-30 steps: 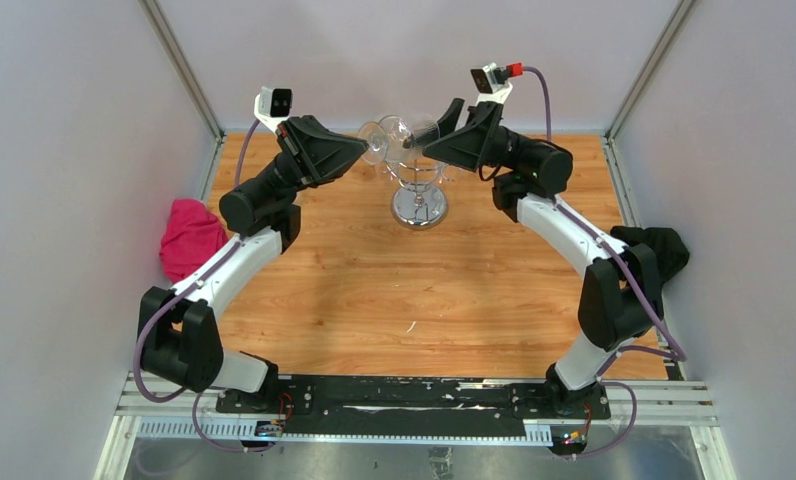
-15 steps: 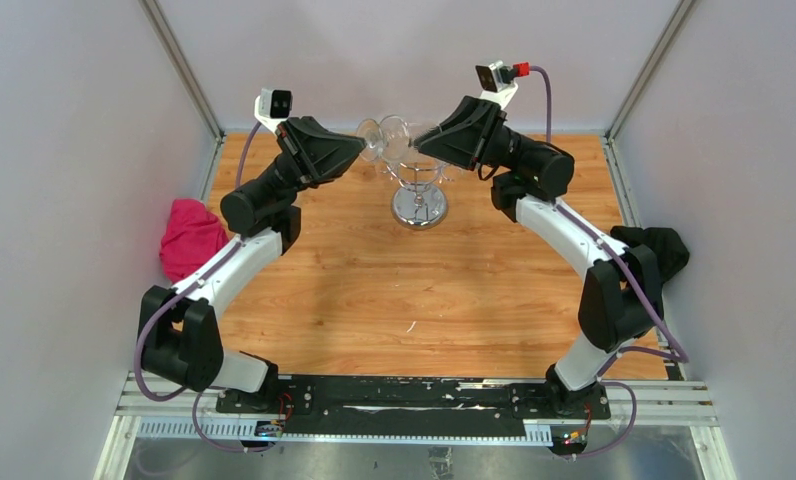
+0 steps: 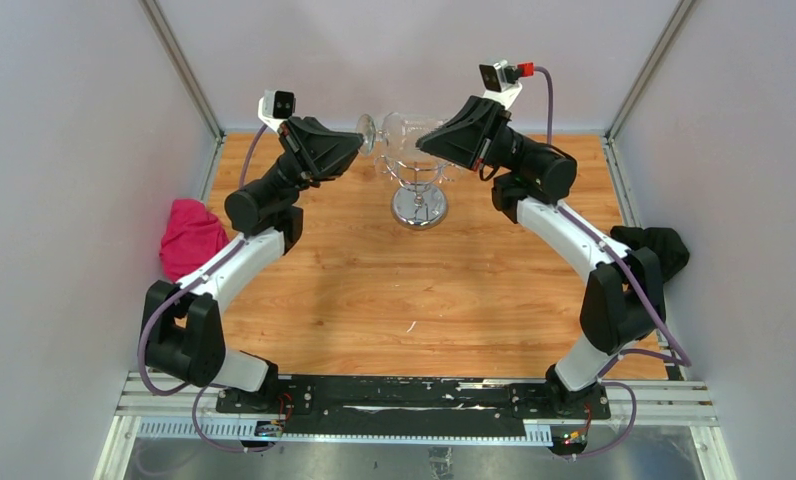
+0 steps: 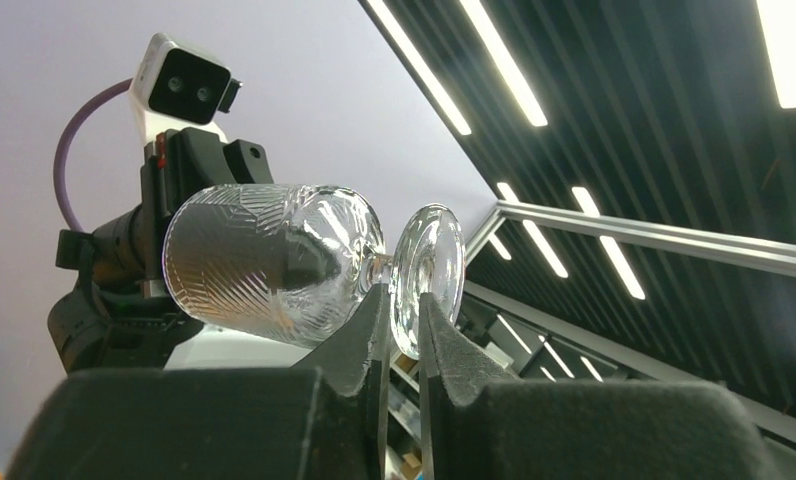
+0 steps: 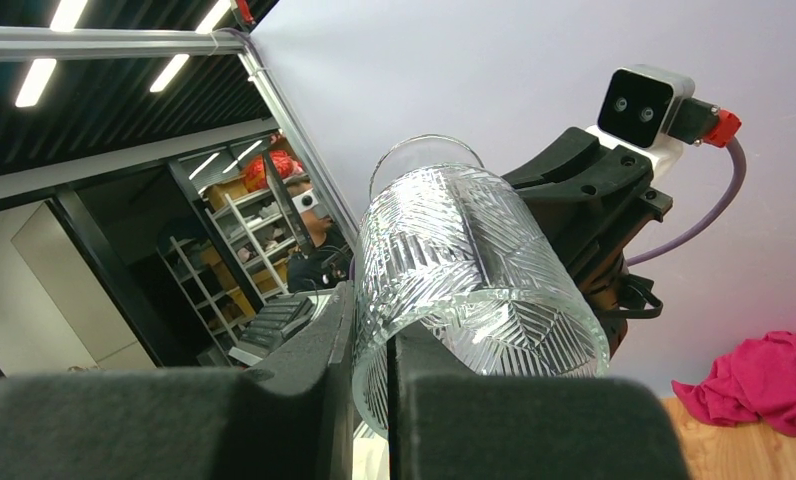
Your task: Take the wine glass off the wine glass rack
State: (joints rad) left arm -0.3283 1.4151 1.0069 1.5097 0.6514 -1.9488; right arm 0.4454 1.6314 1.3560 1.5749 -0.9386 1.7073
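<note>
A cut-pattern wine glass lies on its side in the air above the wine glass rack, a chrome wire stand with a round mirrored base. My left gripper is shut on the glass's round foot; in the left wrist view the fingers pinch the disc's edge, with the bowl pointing away. My right gripper is shut on the bowl's rim, one finger outside the wall and one inside. Whether the glass still touches the rack's hooks is hidden by the grippers.
A pink cloth lies at the table's left edge and a black cloth at the right edge. Grey walls and metal corner posts close in the back and sides. The rack stands at the back centre of the wooden table.
My right gripper has gone from open to shut on the bowl's rim. The glass has shifted slightly up and towards the back, now lying level between both grippers.
</note>
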